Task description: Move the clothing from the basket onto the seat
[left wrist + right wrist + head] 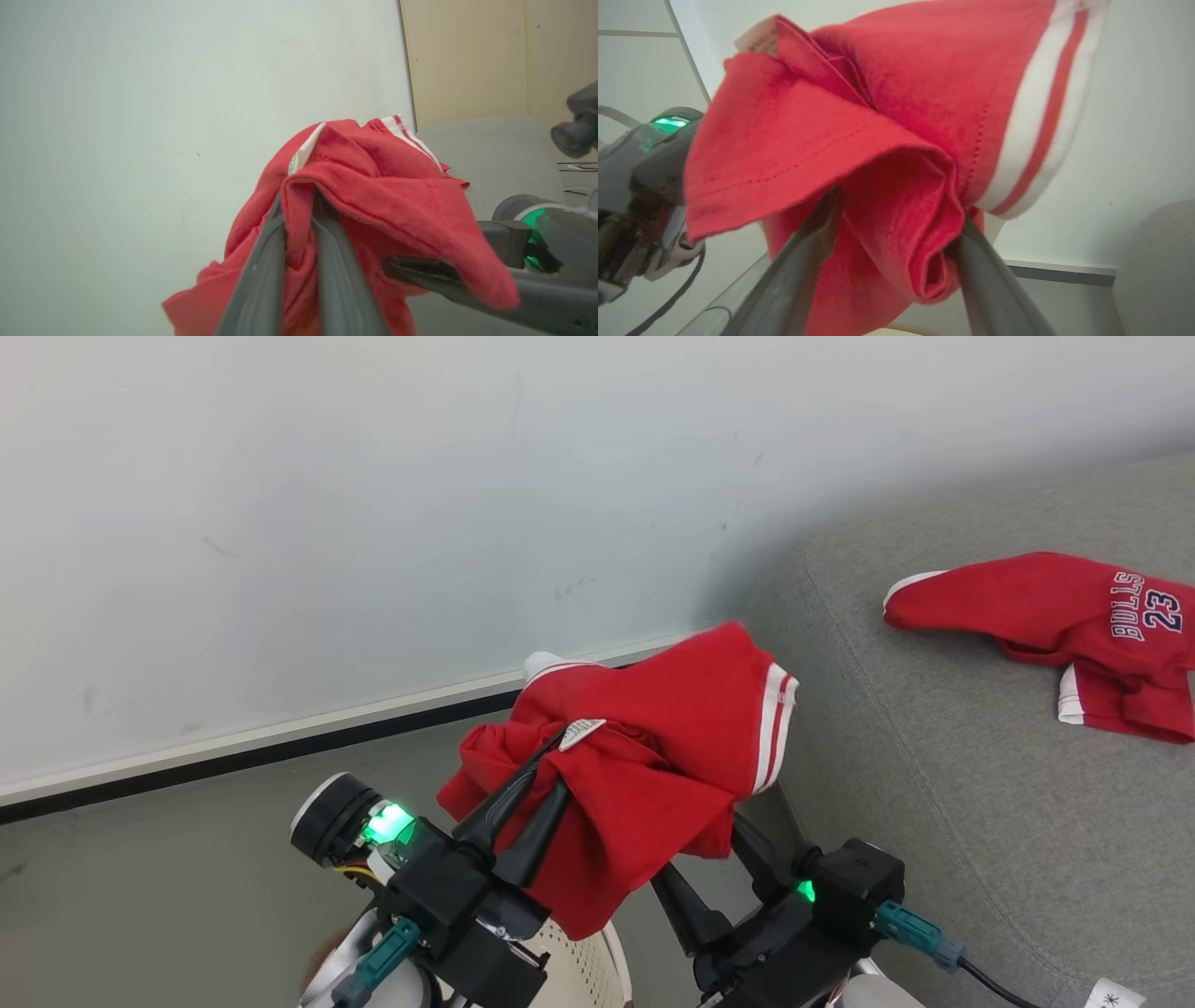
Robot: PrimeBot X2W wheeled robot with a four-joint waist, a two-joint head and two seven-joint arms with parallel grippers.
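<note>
Pale wall (373, 523) ahead, red garment (653, 737) above the basket (583, 971), left fingers (534, 835) pinched on it, right fingers (681, 905) splayed wide in its folds: mid-carry, so next I close the right fingers on it and open the left.

from the head we look forward and down over both arms, with the wall (467, 476) far ahead, the floor (187, 859) below it and the seat (980, 756) to the right. our left wrist camera sits close behind the left gripper (565, 758), facing that wall, with the seat far right. our right wrist camera looks along the right gripper (899, 210) at the same wall, nearer still. all three views share the red garment (653, 747); each wrist view catches the other arm at its edge.
</note>
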